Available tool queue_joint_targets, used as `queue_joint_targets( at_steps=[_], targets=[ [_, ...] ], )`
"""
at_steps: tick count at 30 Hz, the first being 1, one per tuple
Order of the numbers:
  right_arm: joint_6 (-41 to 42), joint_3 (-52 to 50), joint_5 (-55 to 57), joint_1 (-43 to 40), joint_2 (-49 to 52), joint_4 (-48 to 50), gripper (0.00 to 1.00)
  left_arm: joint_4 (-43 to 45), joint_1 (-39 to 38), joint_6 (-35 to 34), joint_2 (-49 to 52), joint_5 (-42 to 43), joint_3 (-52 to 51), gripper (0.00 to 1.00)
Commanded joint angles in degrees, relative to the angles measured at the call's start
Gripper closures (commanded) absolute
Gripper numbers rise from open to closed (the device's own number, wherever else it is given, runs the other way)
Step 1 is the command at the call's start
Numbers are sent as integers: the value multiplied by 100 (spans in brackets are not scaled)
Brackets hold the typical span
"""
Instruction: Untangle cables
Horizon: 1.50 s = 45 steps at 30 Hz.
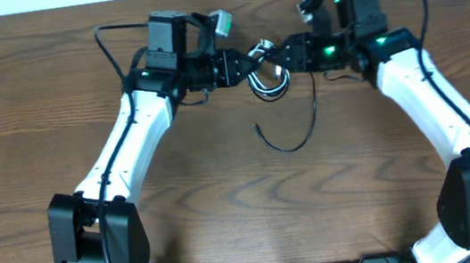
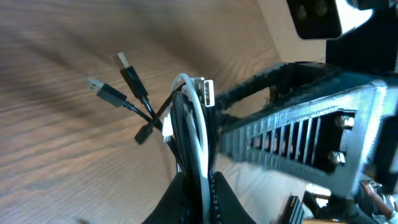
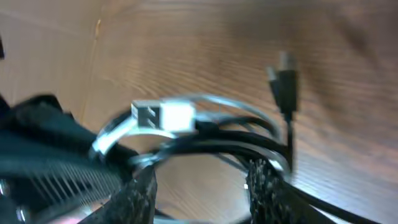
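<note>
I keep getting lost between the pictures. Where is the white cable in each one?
Overhead: the white cable is looped near the top centre.
Left wrist: it runs up the middle from the bottom edge to its white plug.
Right wrist: it arcs across the middle, white plug left of centre.
Shared landmark: the black cable bundled with it, seen in all three.

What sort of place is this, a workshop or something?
Probably a robotics lab or test bench, though little of the room shows. Two white robot arms are mounted at a wooden table, meeting over a small tangle of black and white cables.
</note>
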Motion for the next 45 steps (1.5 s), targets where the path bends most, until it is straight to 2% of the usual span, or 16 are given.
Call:
queue_joint_targets(
  at_steps=[1,8,13,17,22,26,32,40,45],
  targets=[
    [833,109,380,120,-9,120,57,9,-7,-214,-107,-341,111,93],
    [1117,105,553,247,-7,243,58,20,-127,-463,-107,-446,111,92],
    [1165,98,846,387,-7,236,63,142,-310,-907,-107,-518,111,93],
    [1259,76,1091,428,-7,114,70,326,-328,-1648,-107,-636,111,92],
    [1281,44,1231,428,-7,120,72,603,-330,-2763,-107,-605,111,92],
    [1281,44,1338,428,15,118,77,660,-330,-3193,-107,-476,111,92],
    [1386,44,1329,428,98,160,81,660,-330,-3209,-107,-269,111,93],
    [1309,44,1294,428,136,157,99,664,-330,-3209,-107,-273,111,93],
    [297,44,1082,428,136,-35,99,883,-83,-3185,-107,-269,111,92]
  ],
)
